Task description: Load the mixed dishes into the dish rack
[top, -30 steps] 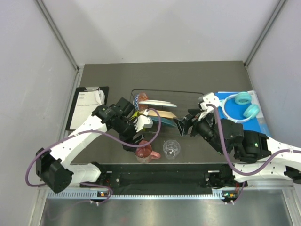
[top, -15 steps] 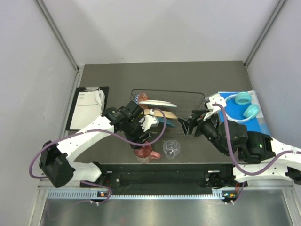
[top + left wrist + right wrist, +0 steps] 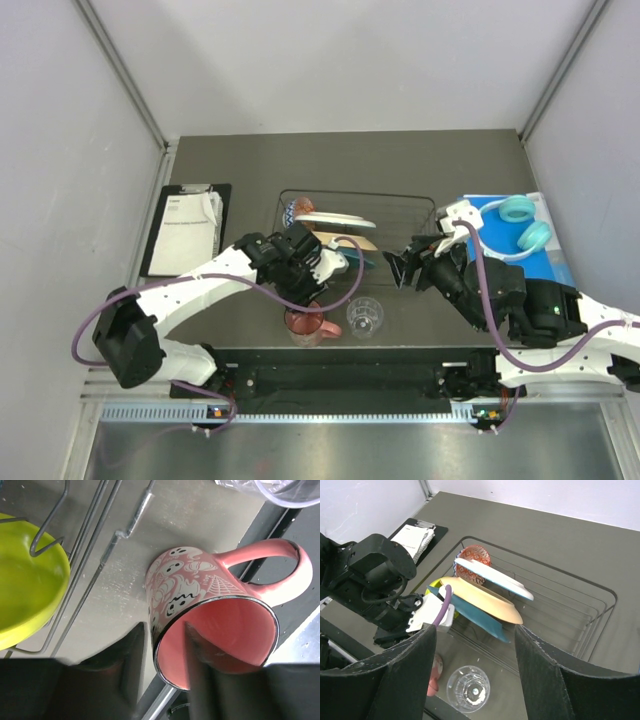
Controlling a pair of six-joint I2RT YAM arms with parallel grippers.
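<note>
The pink mug (image 3: 200, 595) (image 3: 305, 325) stands at the table's front edge. My left gripper (image 3: 162, 630) (image 3: 305, 300) straddles its rim wall, one finger outside and one inside. The jaws are partly narrowed, and a gap still shows on the inner side. The clear glass (image 3: 365, 316) (image 3: 468, 688) stands right of the mug. My right gripper (image 3: 475, 632) (image 3: 405, 265) hovers open above it, holding nothing. In the dish rack (image 3: 400, 196) (image 3: 600, 592) lean the white plate (image 3: 492, 577), the peach plate (image 3: 480, 600) and the teal plate (image 3: 477, 620). The lime-green bowl (image 3: 27, 580) and the blue-patterned small bowl (image 3: 472, 557) sit at its left end.
A clipboard (image 3: 185, 228) with white paper lies left of the rack. Turquoise headphones (image 3: 520, 225) rest on a blue board (image 3: 550, 255) to the right. The table's front edge (image 3: 400, 345) runs just in front of the mug and glass.
My left gripper has moved right and down onto the mug's rim and its jaws have narrowed. My right gripper has drawn slightly right and back from the rack.
</note>
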